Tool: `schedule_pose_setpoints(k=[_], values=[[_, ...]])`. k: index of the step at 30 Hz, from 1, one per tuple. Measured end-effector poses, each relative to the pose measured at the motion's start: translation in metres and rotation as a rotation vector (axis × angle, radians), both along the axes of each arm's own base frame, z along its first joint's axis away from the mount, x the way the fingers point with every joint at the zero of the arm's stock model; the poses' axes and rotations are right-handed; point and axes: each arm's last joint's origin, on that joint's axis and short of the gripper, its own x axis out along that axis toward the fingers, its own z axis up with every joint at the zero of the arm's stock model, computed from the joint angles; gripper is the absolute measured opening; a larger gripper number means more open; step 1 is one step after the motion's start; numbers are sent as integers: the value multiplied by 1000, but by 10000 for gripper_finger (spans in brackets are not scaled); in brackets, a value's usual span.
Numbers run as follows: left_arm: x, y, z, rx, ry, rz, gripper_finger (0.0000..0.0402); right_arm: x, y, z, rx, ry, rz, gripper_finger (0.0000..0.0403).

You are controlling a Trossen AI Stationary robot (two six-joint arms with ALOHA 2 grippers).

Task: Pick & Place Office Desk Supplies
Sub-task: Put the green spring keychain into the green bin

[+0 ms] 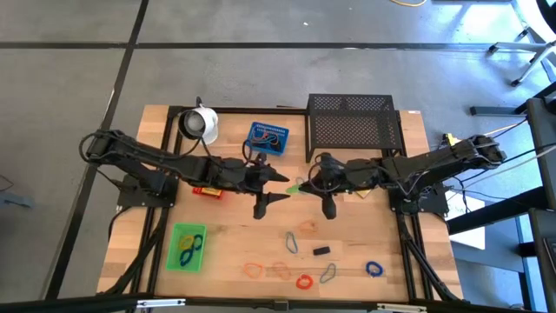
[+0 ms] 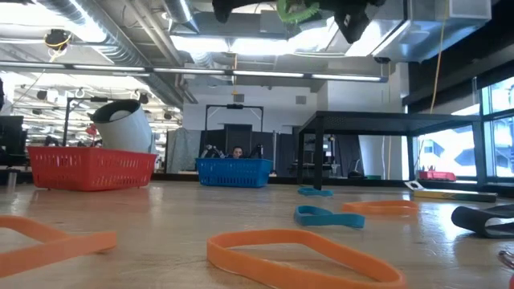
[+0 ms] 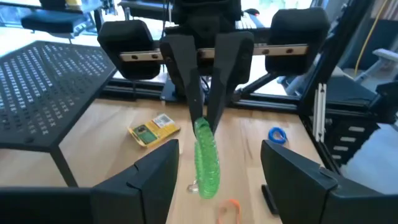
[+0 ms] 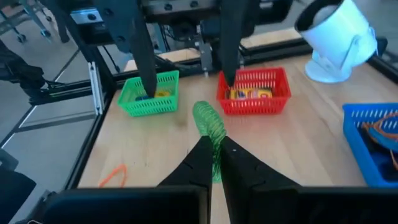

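A green ribbed band loop (image 3: 207,158) is up in the air over the middle of the table, between the two grippers. My right gripper (image 4: 214,149), reaching in from the table's right, is shut on it (image 1: 298,185). My left gripper (image 3: 219,152) faces it from the left, partly open. Its fingers (image 4: 144,56) stand just short of the band and touch nothing. In the low view the band (image 2: 299,10) shows at the top edge. The red tray (image 4: 254,92), green tray (image 4: 149,93) and blue tray (image 1: 268,139) sit on the table. My right gripper pinches the green band loop by one end (image 3: 202,124) between its two fingers (image 3: 186,74). They come slanting down from the table's right. The rest of the band sticks out ahead of the fingertips, lifted clear of the table.
A white cup-like object (image 1: 200,123) and a black mesh rack (image 1: 352,126) stand at the far side. A yellow box (image 3: 153,130) lies beside the rack. Near the front edge lie orange (image 1: 252,269), red (image 1: 303,281) and blue (image 1: 374,269) bands and a black clip (image 1: 321,250).
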Motion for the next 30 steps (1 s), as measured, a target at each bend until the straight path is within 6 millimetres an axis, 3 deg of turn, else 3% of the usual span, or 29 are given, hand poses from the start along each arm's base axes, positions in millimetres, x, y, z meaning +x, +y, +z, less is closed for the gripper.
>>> schedule_pose_setpoints(k=[9, 16, 20, 27, 30], values=[[21, -1, -20, -6, -6, 23, 222, 2, 0, 6, -40, -66, 5, 20], [24, 0, -26, -29, 7, 96, 210, 2, -1, 6, -68, -68, 0, 20], [23, 1, -24, -31, -3, 118, 161, 2, -1, 6, -70, -68, 1, 20], [23, 1, -23, -84, -13, 129, 22, 2, 0, 6, -72, -65, 35, 20], [23, 1, -23, -104, -13, 136, 15, 2, -1, 6, -54, -63, 25, 28]])
